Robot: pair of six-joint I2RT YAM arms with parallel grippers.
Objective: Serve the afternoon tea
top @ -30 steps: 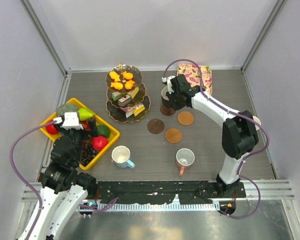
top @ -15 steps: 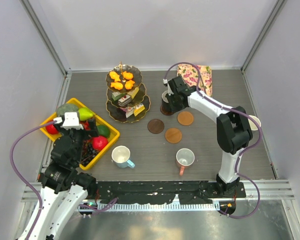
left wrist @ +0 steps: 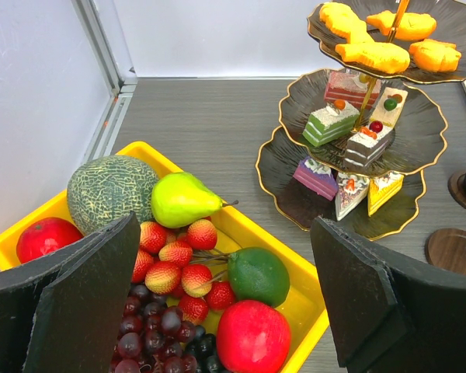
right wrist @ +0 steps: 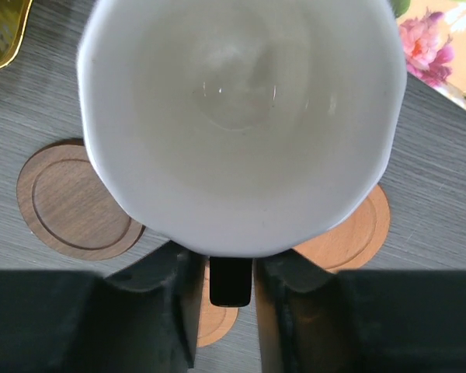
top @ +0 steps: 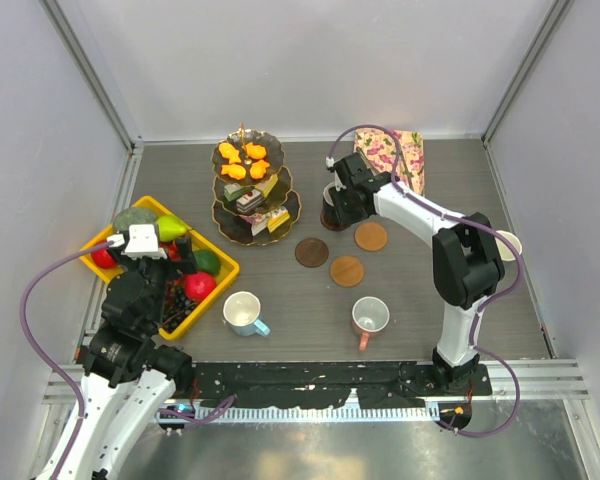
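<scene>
I log: right gripper (right wrist: 231,273), fingers opening around black mug (right wrist: 241,116) handle; left gripper (left wrist: 217,299), fingers spread wide, empty, above yellow crate (left wrist: 151,149).

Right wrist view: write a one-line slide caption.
Right tool releases a white-lined mug's dark handle, three wooden coasters showing beneath.

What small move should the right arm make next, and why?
Probably open further and then back away. The right gripper is opening around the handle of the black mug, which is above a dark coaster. I cannot tell whether the mug already rests on it.
</scene>
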